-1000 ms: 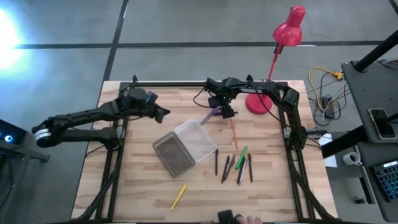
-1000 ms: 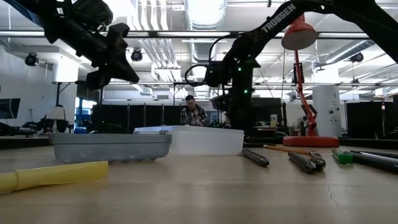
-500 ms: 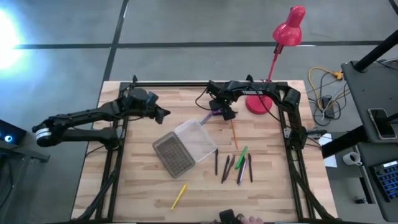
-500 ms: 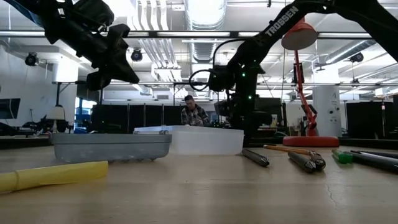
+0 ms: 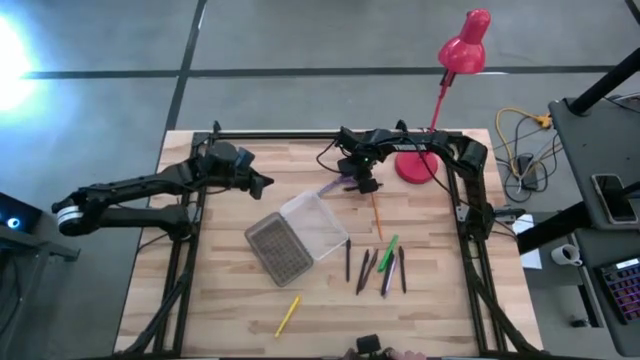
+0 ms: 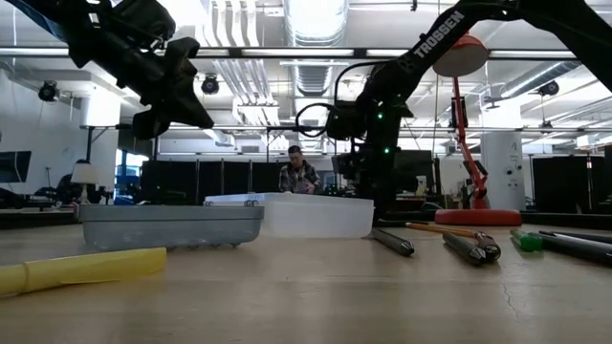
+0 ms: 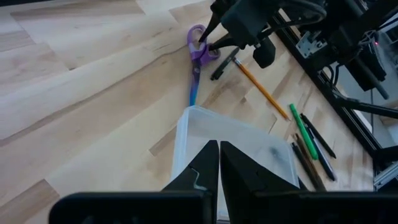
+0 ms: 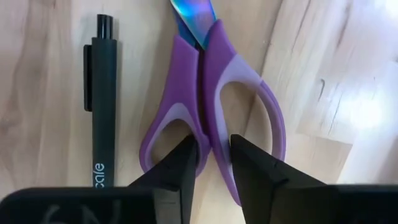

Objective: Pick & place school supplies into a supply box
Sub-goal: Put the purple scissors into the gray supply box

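From above, the scissors (image 5: 335, 186) lie centre-top on the bench (image 5: 230, 300), long axis diagonal, blades toward the supply box (image 5: 298, 235). Right gripper (image 5: 358, 181) is closing on their handles. Left gripper (image 7: 219, 163) is pressed together.

matt wood table (image 5: 230, 290); glossy plastic scissors (image 8: 211, 99); clear plastic box (image 5: 318, 222)

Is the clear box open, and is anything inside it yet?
Open and empty: the supply box lies spread flat, ribbed half beside clear half, nothing inside. Scissors lie outside on the table.
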Controlling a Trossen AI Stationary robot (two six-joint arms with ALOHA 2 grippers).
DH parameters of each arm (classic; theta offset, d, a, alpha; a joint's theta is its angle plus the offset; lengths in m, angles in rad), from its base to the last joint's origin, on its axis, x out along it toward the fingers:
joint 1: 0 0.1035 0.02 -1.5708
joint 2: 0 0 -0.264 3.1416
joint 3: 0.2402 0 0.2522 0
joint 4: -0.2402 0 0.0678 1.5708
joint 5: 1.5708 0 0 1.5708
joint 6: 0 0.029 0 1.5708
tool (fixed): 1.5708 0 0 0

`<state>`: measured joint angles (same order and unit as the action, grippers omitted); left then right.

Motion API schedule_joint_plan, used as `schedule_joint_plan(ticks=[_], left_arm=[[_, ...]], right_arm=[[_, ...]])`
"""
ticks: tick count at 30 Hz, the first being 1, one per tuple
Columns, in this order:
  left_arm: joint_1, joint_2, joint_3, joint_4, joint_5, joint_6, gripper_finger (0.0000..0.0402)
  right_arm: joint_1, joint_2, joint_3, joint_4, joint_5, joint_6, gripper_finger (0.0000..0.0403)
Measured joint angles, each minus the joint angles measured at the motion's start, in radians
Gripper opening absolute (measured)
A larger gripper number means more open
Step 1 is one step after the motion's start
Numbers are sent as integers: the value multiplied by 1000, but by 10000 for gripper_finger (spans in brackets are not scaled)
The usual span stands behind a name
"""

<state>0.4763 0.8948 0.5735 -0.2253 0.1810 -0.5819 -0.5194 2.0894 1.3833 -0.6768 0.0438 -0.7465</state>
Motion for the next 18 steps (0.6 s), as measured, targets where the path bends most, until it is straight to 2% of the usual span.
schedule_joint_plan(ticks=[6,11,18], left_arm=[[0,0,0,0,0,-2,0],[0,0,0,1,0,-5,0],[0,0,0,5,0,-5,0]], right_arm=[[5,-6,-23,6,23,106,81],[4,-20,29,-35,36,316,51],[-14,-45,145,-135,39,676,30]])
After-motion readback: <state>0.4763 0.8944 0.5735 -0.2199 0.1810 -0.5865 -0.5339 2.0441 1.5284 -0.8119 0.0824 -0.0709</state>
